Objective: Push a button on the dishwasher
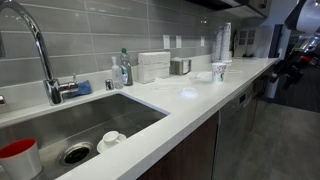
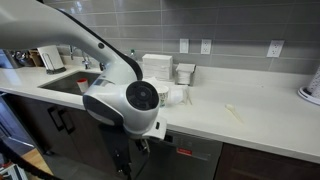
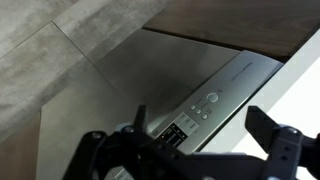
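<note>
Gripper [image 3: 180, 140] is seen spread wide and empty, poised near the dishwasher [image 3: 130, 80] and its round buttons [image 3: 206, 106]. Approach is judged in hand; one fingertip must next be aligned and pressed.

White countertop [image 1: 200, 100], bottle [image 1: 123, 70] by the sink, white boxes [image 1: 153, 66], stacked cups [image 1: 224, 45]

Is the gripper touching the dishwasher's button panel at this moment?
Cannot tell. In the wrist view the open gripper overlaps the dishwasher panel, with neither gap nor contact plain; in an exterior view the arm hides it.
</note>
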Tool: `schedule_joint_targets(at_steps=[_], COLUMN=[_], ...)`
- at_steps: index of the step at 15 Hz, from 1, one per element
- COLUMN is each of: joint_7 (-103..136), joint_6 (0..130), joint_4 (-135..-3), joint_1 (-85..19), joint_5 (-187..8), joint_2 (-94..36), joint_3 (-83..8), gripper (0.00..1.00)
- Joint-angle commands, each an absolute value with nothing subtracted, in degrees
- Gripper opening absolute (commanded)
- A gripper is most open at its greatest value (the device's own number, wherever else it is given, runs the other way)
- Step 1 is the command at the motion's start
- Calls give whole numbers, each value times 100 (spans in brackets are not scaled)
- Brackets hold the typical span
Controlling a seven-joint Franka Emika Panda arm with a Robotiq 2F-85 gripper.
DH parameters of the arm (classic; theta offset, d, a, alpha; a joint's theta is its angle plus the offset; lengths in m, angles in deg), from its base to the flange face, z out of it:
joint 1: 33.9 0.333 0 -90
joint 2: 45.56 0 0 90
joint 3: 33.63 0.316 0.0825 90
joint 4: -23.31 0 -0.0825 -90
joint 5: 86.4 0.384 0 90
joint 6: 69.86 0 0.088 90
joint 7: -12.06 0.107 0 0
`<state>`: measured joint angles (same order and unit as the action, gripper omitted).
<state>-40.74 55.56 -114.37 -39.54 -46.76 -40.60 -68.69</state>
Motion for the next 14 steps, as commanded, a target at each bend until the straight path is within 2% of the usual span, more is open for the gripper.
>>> schedule_joint_targets(at_steps=[1, 9, 14], joint_7=[-4035, -4029, -4341], joint_6=[5595, 5593, 5052], joint_4=[-11383, -11289, -10829], joint_1=[-4526, -4553, -5318], joint_5=[-4724, -4708, -4483], joint_2=[-3971, -3879, -3287], joint_3=[-6293, -6241, -5756], gripper=[100, 100, 100])
